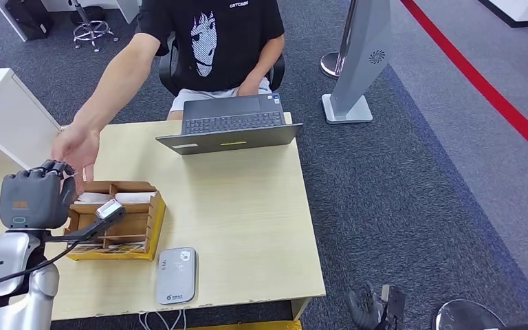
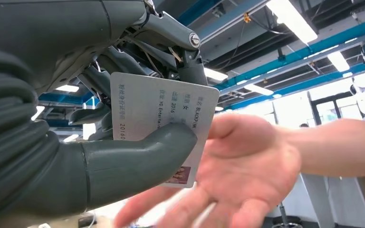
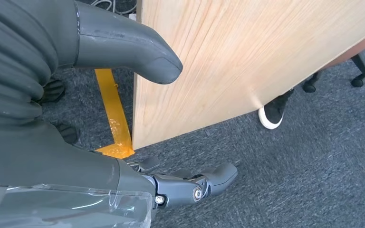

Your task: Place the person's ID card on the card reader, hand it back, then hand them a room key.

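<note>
ID card [image 2: 164, 128] sits pinched in our left robot hand [image 1: 33, 198] at frame left, offered toward the person's open palm [image 2: 237, 175]; our right robot hand [image 3: 180, 183] hangs empty, fingers apart.

The thumb [image 2: 138, 161] covers part of the ID card [image 2: 166, 118]; its print is partly readable.

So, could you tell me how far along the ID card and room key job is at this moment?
The reader step cannot be confirmed: the card reader lies bare. In hand: the left hand holds the ID card against the person's open palm, so the hand-back is under way. Left: releasing it, then the room key. The right hand hangs empty beside the table.
</note>
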Controlling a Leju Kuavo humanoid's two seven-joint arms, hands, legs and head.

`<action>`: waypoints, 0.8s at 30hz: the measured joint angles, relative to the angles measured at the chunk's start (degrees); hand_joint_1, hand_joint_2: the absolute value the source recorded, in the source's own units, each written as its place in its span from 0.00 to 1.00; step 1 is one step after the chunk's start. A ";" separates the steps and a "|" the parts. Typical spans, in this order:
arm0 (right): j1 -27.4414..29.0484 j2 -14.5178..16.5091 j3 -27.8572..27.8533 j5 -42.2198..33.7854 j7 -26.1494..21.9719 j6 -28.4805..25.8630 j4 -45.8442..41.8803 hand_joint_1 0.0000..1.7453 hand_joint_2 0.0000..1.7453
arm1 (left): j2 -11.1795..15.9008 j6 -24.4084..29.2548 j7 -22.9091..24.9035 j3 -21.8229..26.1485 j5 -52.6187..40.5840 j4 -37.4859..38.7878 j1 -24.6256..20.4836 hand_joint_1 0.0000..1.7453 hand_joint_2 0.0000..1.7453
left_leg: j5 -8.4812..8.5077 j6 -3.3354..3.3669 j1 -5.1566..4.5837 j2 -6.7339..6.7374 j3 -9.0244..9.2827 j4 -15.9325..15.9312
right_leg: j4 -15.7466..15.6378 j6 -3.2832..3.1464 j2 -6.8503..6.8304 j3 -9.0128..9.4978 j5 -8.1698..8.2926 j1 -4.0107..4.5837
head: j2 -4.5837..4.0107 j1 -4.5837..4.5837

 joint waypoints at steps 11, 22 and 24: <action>-0.04 0.00 0.07 0.15 -0.06 -1.13 -0.01 0.00 1.00 | -0.46 0.52 -1.43 0.32 1.32 2.43 -1.15 0.00 1.00 | 0.01 -0.01 0.02 0.03 0.00 0.00 | 0.01 -0.01 0.03 -0.01 0.00 0.00 | 0.00 0.02; 0.11 0.01 0.04 -1.02 -0.04 0.13 -0.02 0.00 1.00 | -2.39 0.37 -5.19 0.10 3.28 -6.83 4.57 0.00 1.00 | -0.05 0.01 0.01 0.03 0.00 0.00 | -0.01 0.01 0.04 -0.03 -0.01 0.00 | 0.00 0.01; 0.25 0.01 0.03 -1.02 -0.14 0.12 -0.02 0.00 1.00 | -2.32 -0.50 -5.92 -0.69 2.55 -9.00 6.32 0.00 1.00 | -0.05 0.01 0.01 0.03 0.00 0.00 | -0.01 0.01 0.03 -0.03 -0.02 0.00 | 0.00 0.02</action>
